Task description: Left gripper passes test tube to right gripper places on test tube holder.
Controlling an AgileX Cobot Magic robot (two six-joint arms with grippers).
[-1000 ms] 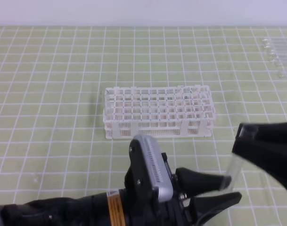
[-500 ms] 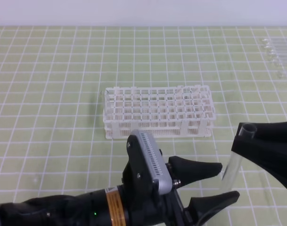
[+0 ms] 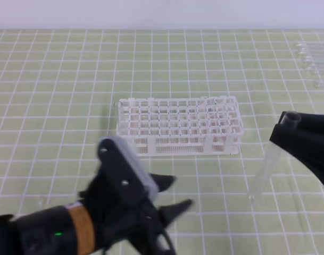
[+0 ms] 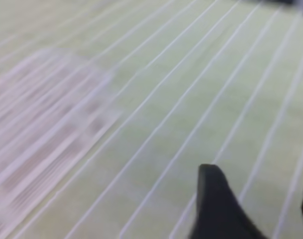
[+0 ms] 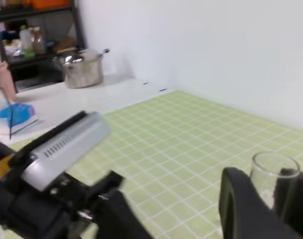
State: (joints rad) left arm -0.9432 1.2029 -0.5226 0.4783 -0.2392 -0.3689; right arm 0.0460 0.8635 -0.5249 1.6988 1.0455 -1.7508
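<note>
Left wrist view is motion-blurred: I make out only one dark finger (image 4: 218, 206) at the bottom edge and a smeared white shape at left, prob. the test tube holder (image 3: 177, 125). Right gripper (image 3: 283, 127) is cut off by the frame edge in the high view; I see its black body only, fingertips merged into one dark mass. Surface: pale green mat w/ white grid lines (image 3: 55, 79); white wall behind. Right wrist view shows a side counter w/ a steel pot (image 5: 84, 67) and dark shelving, all soft-focus. A row of clear tubes (image 3: 313, 64) lies at the far right edge, partly cropped. Test tube (image 3: 265, 167) hangs near-upright, long axis tilted slightly, open rimmed end up at the right gripper, rounded end down-left, just right of the holder and apart from it. Right gripper is closed around the tube's rim end. Left gripper (image 3: 175, 194), low left of centre, has its fingers spread w/ nothing between them, well apart from the tube.
</note>
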